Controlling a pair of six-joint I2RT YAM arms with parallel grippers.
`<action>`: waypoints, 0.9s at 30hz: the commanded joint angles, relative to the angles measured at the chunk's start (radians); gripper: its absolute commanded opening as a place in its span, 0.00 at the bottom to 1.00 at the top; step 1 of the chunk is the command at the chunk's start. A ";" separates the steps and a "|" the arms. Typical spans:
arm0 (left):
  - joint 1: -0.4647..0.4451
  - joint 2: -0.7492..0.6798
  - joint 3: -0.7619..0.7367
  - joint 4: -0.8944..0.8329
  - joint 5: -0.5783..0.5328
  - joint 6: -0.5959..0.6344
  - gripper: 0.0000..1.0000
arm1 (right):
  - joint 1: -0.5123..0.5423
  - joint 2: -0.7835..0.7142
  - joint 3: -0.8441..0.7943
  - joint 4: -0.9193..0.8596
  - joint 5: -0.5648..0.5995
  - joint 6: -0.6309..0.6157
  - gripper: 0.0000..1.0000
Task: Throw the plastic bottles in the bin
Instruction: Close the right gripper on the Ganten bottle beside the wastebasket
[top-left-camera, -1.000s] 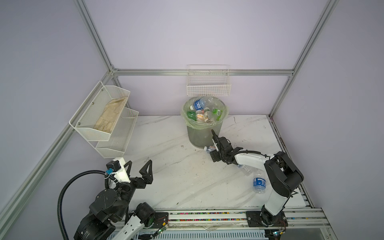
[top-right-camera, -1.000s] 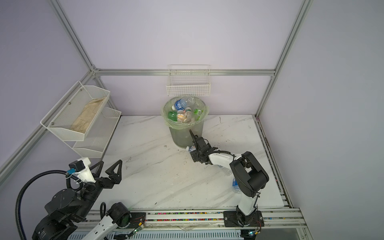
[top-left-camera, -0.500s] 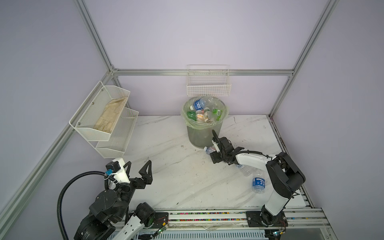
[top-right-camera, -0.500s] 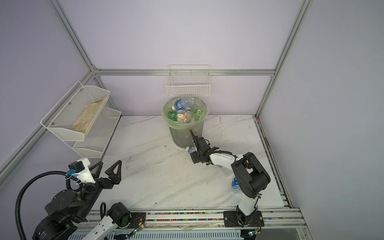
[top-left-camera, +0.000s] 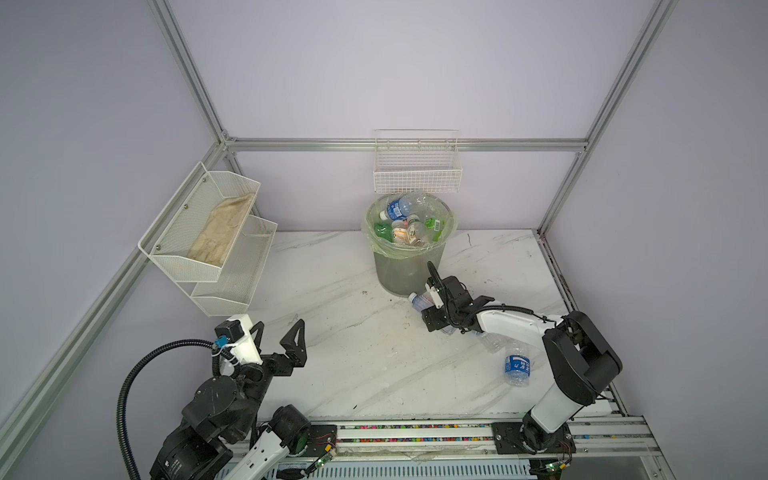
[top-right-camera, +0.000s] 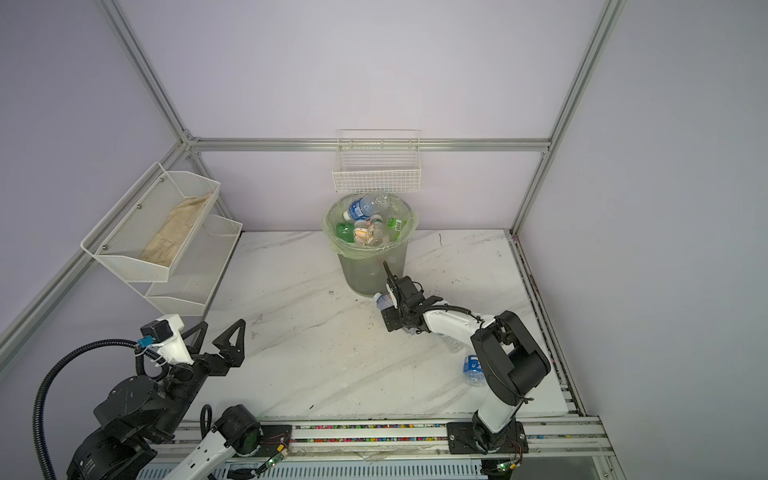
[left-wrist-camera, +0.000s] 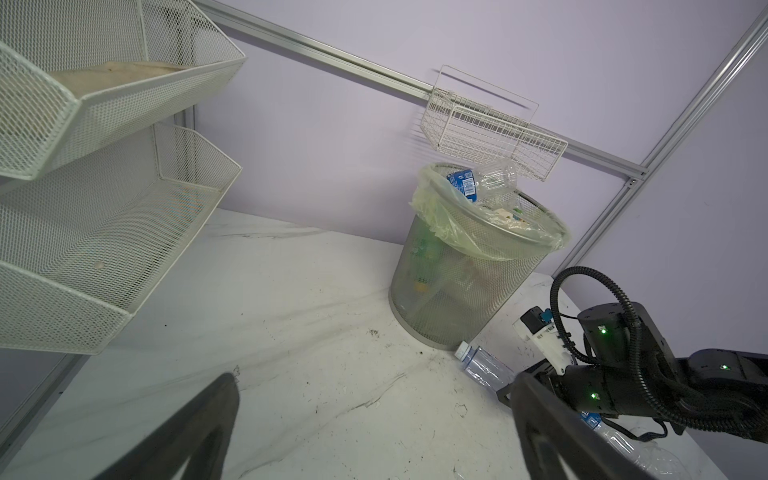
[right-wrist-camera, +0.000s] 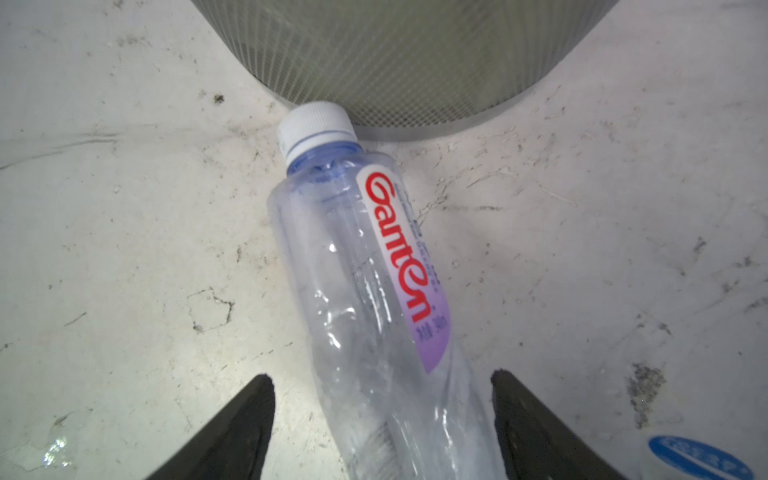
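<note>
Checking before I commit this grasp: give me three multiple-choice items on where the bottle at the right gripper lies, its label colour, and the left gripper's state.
1. The Ganten bottle's white cap lies: A at the foot of the bin; B inside the bin; C raised above the bin.
2. Its label lettering is: A blue; B red; C green.
3. The left gripper is: A shut on a bottle; B open and empty; C shut, empty.

1 A: the right wrist view shows the cap at the bin's mesh base.
2 B: the red letters read clearly there.
3 B: in both top views its jaws stand spread with nothing between them.
</note>
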 joint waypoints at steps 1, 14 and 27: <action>-0.003 0.009 -0.028 0.035 0.002 0.017 1.00 | -0.004 -0.009 -0.005 -0.032 0.000 0.005 0.84; -0.003 0.006 -0.037 0.037 0.000 0.009 1.00 | 0.011 -0.005 -0.035 -0.025 -0.029 0.036 0.73; -0.002 -0.004 -0.058 0.048 0.006 -0.002 1.00 | 0.074 -0.051 -0.023 -0.051 -0.047 0.080 0.33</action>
